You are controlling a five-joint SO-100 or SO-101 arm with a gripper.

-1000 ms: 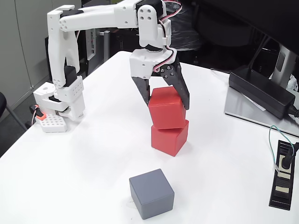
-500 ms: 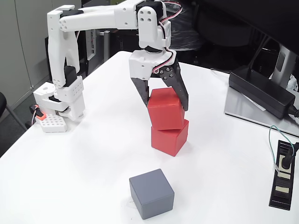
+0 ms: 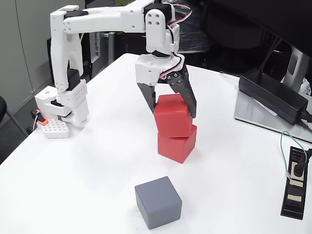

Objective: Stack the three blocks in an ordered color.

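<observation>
tool (image 3: 172, 113) straddled the upper red block (image 3: 172, 116), fingers at its sides, grip uncertain, that block sat on the lower red block (image 3: 176, 143), grey block (image 3: 157, 202) apart on the white worktop (image 3: 87, 170)

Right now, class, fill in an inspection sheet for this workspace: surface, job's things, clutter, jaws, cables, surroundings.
Surface: white table, flat and bare across the near left.
Job's things: upper red block sits on lower red block, slightly offset; grey block stands apart in front.
Clutter: black power brick at right; black power strip near the right edge.
Jaws: gripper straddles the upper red block, one jaw on each side; contact cannot be confirmed.
Cables: green wire runs to the power strip; red and white wires on the wrist.
Surroundings: grey cabinet at left, dark furniture behind.
</observation>
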